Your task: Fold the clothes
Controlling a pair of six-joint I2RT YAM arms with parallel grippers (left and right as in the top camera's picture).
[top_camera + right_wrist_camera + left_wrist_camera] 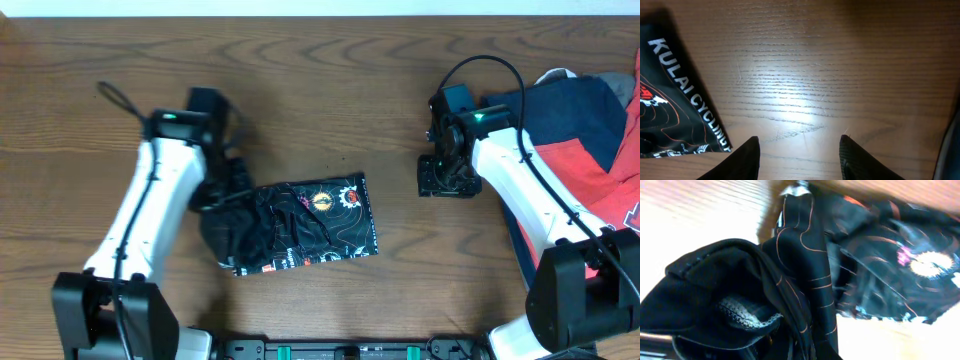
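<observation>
The black jersey lies partly folded on the table, about midway between the side edges and nearer the front edge. Its left end is bunched and pinched by the left gripper, whose jaws are pressed together on the thin cloth. In the left wrist view the fabric hangs bunched from the closed fingertips. The right gripper hovers over bare wood just beside the jersey's lettered border, jaws spread and empty. Red-and-navy garments are heaped at the right edge.

The step is judged to be a fold of the left end over the middle. The pinched end is best lifted only enough to free the bunching, carried in line with the long edges, and laid flat before release. Otherwise slack may be trapped underneath. The far side could be pinned by the free gripper so that the slippery cloth is not dragged.
</observation>
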